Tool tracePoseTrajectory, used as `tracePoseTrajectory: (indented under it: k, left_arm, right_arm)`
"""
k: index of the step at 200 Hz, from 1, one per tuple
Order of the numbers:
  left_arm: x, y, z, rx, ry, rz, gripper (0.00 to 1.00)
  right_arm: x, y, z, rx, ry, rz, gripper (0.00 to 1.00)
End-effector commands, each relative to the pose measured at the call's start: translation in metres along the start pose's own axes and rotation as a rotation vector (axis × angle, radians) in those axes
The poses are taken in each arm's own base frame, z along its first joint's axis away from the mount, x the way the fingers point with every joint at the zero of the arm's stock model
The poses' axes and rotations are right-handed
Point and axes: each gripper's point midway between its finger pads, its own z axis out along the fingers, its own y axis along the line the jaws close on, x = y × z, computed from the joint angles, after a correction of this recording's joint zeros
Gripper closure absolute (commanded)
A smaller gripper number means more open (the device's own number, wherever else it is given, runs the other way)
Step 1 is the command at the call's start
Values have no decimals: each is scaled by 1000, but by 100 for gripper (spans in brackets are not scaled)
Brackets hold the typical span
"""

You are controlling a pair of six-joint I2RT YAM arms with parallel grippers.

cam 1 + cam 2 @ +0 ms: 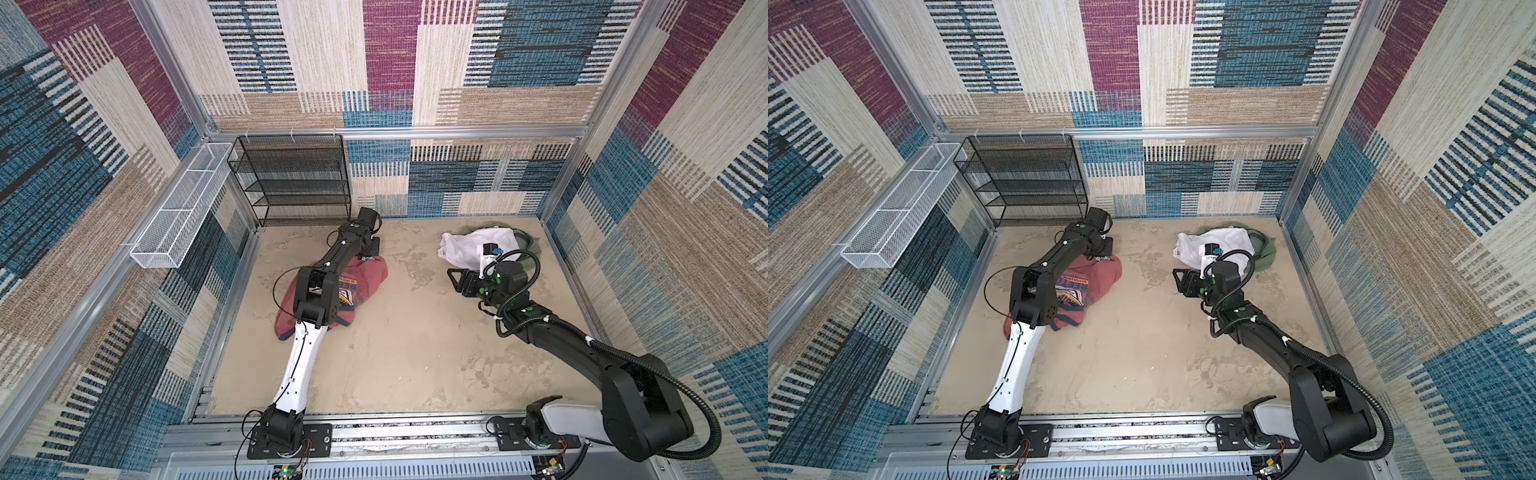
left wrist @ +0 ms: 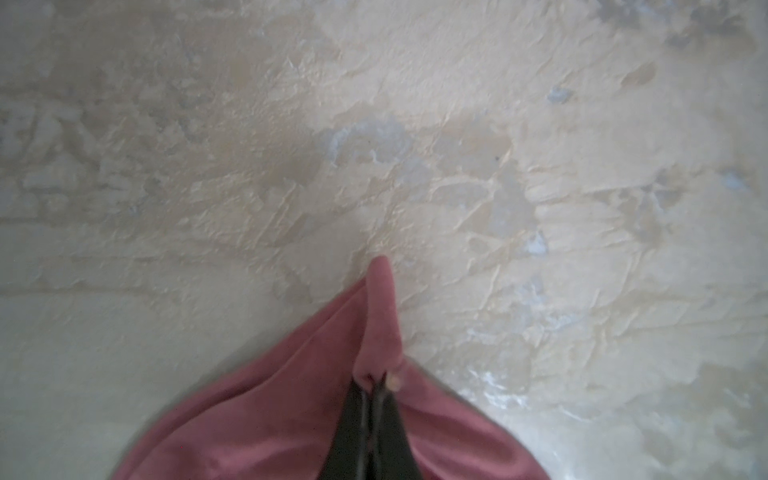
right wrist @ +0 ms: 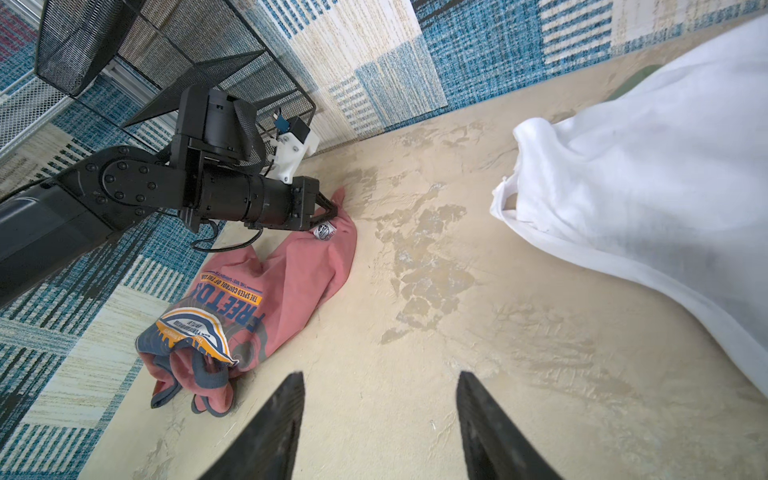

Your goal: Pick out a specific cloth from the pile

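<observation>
The cloth (image 1: 368,275) (image 1: 1102,272), a faded brick-red T-shirt with a blue-and-orange print, lies crumpled at the left of the sandy floor, partly under the left arm. My left gripper (image 2: 376,382) (image 3: 334,208) is shut on a fold at the shirt's far edge (image 2: 380,316), low over the floor. The pile (image 1: 463,245) sits apart at the back right: a white garment (image 3: 644,166) over an olive-green one (image 1: 1266,257). Just in front of the pile hovers my right gripper (image 3: 380,376) (image 1: 452,277), open with nothing between its fingers and pointing left toward the shirt.
A black mesh shelf rack (image 1: 295,178) stands at the back left corner, close behind the left gripper. A white wire basket (image 1: 183,208) hangs on the left wall. Patterned walls close in the floor on three sides.
</observation>
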Motion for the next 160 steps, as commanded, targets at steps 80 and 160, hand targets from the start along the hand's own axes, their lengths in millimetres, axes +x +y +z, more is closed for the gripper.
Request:
tracePoseTrajectory:
  k: [80, 160]
  left_arm:
    - [-37, -10, -84, 88, -94, -34, 100]
    - [-74, -20, -171, 197, -258, -45, 100]
  right_arm:
    - [-15, 6, -8, -18, -65, 3, 39]
    - [-19, 11, -18, -32, -89, 12, 38]
